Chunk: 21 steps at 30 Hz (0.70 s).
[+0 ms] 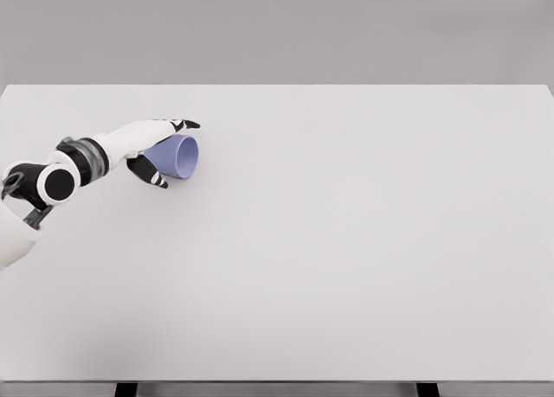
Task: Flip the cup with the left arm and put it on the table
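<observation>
From the head view we see our left hand open around the pale blue cup, which lies tipped on its side with its mouth facing right, over the white table's left part.

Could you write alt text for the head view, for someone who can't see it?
A white robot left hand reaches around a light purple cup tipped on its side, its open mouth facing right, over the left part of a wide plain white table. The arm comes in from the picture's lower left, and no other arm shows.
</observation>
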### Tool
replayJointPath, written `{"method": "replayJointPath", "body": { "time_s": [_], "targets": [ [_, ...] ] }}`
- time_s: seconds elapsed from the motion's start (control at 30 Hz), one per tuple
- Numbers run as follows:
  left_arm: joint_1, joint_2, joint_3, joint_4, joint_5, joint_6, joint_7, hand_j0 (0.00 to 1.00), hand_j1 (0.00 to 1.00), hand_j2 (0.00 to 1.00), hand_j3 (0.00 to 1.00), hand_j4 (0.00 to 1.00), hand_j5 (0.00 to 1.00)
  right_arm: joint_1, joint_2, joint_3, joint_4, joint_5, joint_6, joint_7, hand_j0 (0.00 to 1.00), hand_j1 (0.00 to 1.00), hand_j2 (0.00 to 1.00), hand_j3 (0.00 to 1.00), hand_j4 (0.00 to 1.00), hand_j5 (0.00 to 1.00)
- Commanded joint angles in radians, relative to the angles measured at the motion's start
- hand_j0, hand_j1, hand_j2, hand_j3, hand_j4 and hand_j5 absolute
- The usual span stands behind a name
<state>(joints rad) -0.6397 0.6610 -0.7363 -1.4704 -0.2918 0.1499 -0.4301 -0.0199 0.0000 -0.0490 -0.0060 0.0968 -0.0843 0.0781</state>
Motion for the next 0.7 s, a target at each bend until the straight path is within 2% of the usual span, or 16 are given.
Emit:
{"method": "replayJointPath", "body": {
  "time_s": [0.0, 0.43, 0.53, 0.67],
  "targets": [
    [0.0, -0.001, 0.0, 0.01, -0.001, -0.001, 0.001, 1.0, 1.0, 1.0, 1.0, 1.0, 1.0, 0.0, 0.0, 0.0, 0.0, 0.0, 0.0, 0.0, 1.0, 1.0, 1.0, 1.0, 1.0, 1.0],
    [-0.02, -0.04, -0.018, 0.071, -0.004, -0.001, 0.001, 1.0, 1.0, 1.0, 1.0, 1.0, 1.0, 0.0, 0.0, 0.0, 0.0, 0.0, 0.0, 0.0, 1.0, 1.0, 1.0, 1.0, 1.0, 1.0],
    [-0.02, -0.06, -0.025, 0.087, -0.038, -0.001, 0.001, 1.0, 1.0, 1.0, 1.0, 1.0, 1.0, 0.0, 0.0, 0.0, 0.0, 0.0, 0.0, 0.0, 1.0, 1.0, 1.0, 1.0, 1.0, 1.0],
    [-0.02, -0.061, -0.026, 0.087, -0.038, -0.001, 0.001, 0.88, 0.88, 0.88, 0.88, 0.88, 0.88, 0.0, 0.0, 0.0, 0.0, 0.0, 0.0, 0.0, 1.0, 1.0, 1.0, 1.0, 1.0, 1.0]
  ]
}}
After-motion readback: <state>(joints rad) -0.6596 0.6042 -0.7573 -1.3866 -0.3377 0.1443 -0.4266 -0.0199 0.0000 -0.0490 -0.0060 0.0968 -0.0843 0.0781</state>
